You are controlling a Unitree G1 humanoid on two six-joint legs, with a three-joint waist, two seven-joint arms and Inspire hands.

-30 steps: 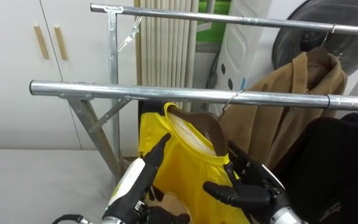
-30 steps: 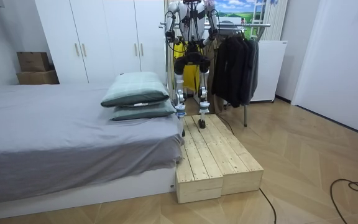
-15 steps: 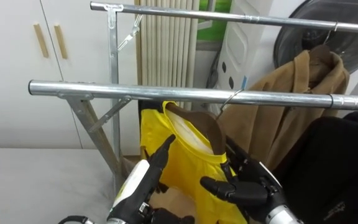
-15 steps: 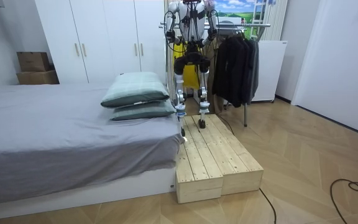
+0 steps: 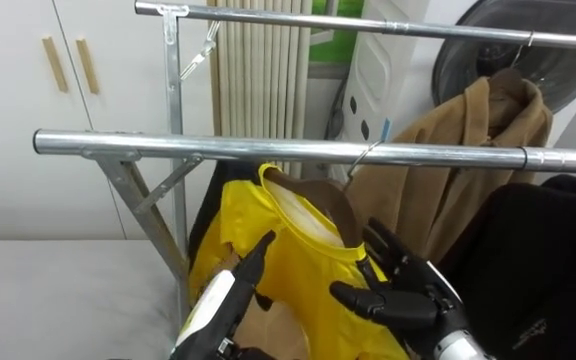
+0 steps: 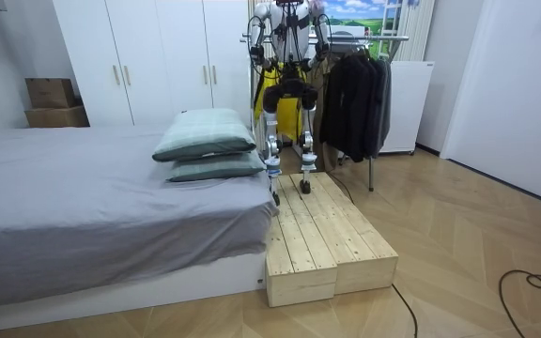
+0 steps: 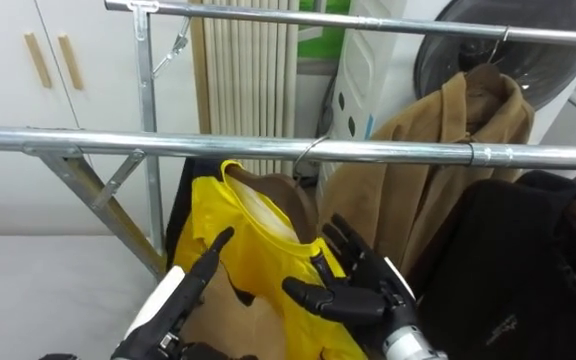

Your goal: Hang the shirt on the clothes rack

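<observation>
In the left eye view the yellow shirt seemed hooked on the rail. My left robot hand lay flat against it and my right robot hand was spread loose beside it.

In the room view I stood on the wooden platform.

In the right eye view the cloth looked soft and light, so I judged the stiff hanger the better hold.

Stands on pale wooden plank platform beside grey-sheeted bed, facing steel-tube clothes rack. Yellow fabric garment on brown wooden hanger below near rail, centre; hook up at rail. L hand at garment's left, R hand at its right. Tan cloth coat behind, on far rail. Black fabric jacket far right. White panel wardrobe behind rack, left.
</observation>
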